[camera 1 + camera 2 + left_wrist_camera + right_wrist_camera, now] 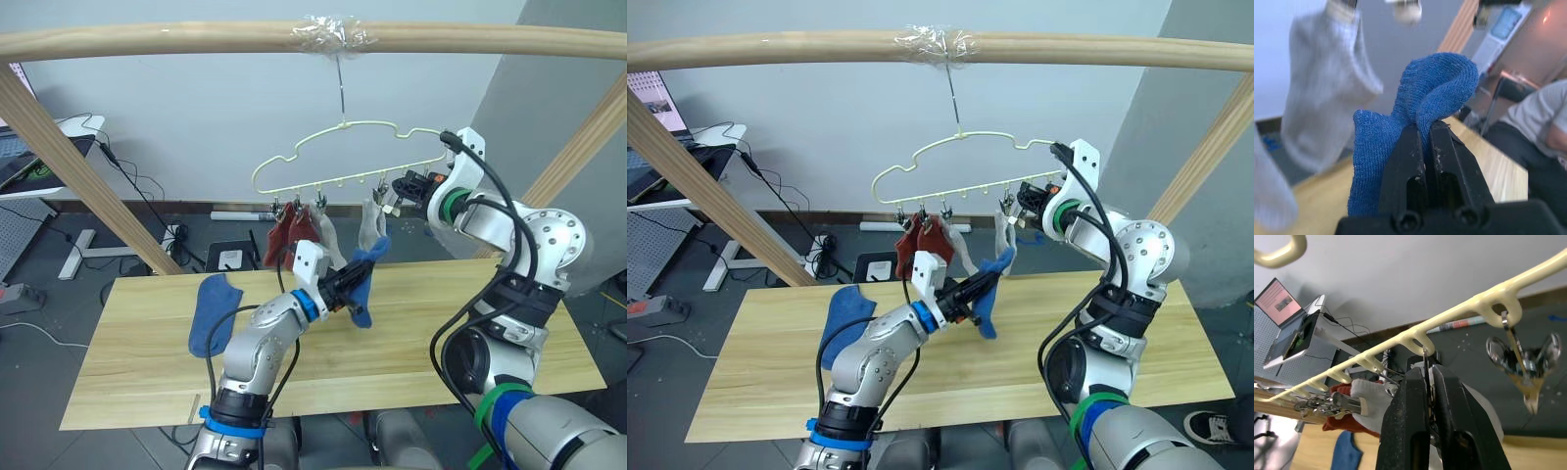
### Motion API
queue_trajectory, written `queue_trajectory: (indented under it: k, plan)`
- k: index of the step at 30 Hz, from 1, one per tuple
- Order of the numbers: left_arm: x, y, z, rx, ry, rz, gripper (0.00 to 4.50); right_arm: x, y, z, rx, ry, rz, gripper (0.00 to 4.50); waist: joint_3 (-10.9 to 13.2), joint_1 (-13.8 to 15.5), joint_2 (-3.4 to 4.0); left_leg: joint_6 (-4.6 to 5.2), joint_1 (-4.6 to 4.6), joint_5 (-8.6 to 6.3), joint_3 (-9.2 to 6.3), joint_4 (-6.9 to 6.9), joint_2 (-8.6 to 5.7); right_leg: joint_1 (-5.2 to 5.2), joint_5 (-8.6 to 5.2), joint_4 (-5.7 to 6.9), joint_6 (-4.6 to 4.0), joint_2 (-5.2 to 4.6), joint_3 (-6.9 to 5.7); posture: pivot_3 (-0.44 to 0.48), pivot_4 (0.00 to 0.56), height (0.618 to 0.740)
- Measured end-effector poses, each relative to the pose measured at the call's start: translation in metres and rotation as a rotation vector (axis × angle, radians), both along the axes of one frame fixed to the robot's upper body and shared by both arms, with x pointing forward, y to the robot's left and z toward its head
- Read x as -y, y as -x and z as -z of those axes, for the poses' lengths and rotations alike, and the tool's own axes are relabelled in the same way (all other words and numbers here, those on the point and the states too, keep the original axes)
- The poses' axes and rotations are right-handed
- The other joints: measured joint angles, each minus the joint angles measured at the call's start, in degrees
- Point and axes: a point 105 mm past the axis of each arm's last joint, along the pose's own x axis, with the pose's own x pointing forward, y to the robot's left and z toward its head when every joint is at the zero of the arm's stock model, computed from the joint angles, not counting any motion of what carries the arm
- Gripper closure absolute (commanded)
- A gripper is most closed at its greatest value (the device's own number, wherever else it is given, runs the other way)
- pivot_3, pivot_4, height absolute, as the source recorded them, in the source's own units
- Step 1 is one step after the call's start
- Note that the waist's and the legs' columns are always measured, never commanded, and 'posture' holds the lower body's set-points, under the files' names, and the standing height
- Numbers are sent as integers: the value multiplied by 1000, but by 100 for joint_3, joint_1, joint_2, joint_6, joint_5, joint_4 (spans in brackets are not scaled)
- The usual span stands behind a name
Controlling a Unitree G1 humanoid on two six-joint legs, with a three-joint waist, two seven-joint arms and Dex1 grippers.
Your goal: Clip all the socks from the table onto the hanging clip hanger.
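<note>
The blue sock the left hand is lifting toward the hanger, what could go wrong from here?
1. The left hand pinches only a fold of the blue sock, so it may slip out.
2. The clip hanger hangs by one hook, so the right hand, shut on a clip, could swing or tilt it.
3. The other blue sock remains on the table.

I count six socks: two blue, one lying on the table [470, 323] at [211, 313] and one held up at [364, 279]; two rust-red [286, 235]; and two light grey [372, 223]. There is one clip hanger [343, 147], and I make out six clips [392, 203] along its bar.
</note>
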Motion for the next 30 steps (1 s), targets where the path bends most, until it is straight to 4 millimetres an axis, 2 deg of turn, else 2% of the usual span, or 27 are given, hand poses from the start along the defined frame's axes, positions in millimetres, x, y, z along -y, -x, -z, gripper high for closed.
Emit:
queue_trajectory:
  k: [6, 19, 30]
  plan:
    - [3, -9, -11, 59, 20, -25, 4475, -4, 3, 1, -25, -35, -2, 4500, 1, -14, 2, 1, -7, 0, 1, -3, 0, -4, 0, -9, 0, 0, 1, -122, 184, 740]
    - [2, -18, -13, 60, 29, -43, 4475, -7, 4, 1, -29, -46, 16, 4500, 2, -36, 3, 2, -18, -1, 0, -14, 1, -5, 1, -41, 2, 1, -2, -133, 186, 740]
    - [3, -22, -19, 84, 33, -63, 4475, -10, 5, 0, -22, -51, 1, 4500, 2, -40, 3, 3, -75, -1, -4, -9, 1, -53, 18, -45, -19, 0, -7, -133, 186, 740]
